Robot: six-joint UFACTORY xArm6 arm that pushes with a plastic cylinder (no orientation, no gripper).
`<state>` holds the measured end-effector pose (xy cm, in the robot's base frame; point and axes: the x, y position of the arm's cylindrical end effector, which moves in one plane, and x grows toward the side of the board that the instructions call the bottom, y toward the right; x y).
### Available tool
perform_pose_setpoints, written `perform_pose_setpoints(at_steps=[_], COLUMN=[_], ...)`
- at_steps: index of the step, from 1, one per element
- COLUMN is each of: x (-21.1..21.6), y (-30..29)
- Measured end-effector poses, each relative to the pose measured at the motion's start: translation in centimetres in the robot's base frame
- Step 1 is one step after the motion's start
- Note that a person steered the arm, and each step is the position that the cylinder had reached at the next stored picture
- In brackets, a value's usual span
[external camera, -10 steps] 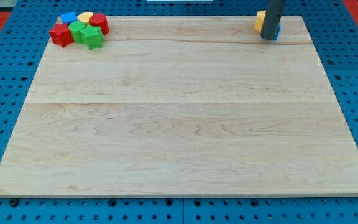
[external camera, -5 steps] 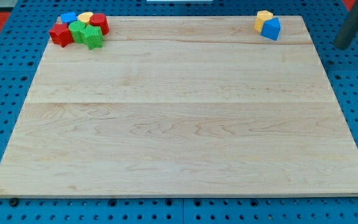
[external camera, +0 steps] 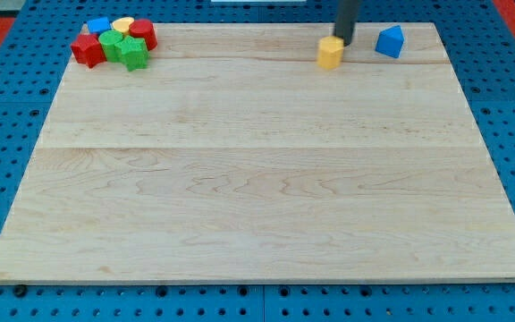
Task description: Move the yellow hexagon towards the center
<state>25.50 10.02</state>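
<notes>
The yellow hexagon (external camera: 331, 52) lies on the wooden board (external camera: 257, 179) near its top edge, right of the middle. My tip (external camera: 342, 41) stands right at the hexagon's upper right side, touching or nearly touching it. A blue block (external camera: 389, 41) with a peaked top sits to the right of them, apart from the hexagon.
A cluster sits in the board's top left corner: a red block (external camera: 87, 50), a blue block (external camera: 99, 25), a yellow block (external camera: 122, 24), a red block (external camera: 142, 34), a green block (external camera: 112, 44) and a green star-like block (external camera: 133, 53). A blue pegboard (external camera: 7, 134) surrounds the board.
The rod swung from off the board's right edge to the hexagon. The yellow hexagon has moved left and slightly down, away from the blue block it was touching.
</notes>
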Motion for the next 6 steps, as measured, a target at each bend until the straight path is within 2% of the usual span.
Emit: perform_pose_setpoints(at_steps=[1, 2, 3, 4, 6], x=[4.6, 4.7, 2.6, 2.6, 5.7], y=[-2.7, -3.1, -5.0, -11.7, -34.6])
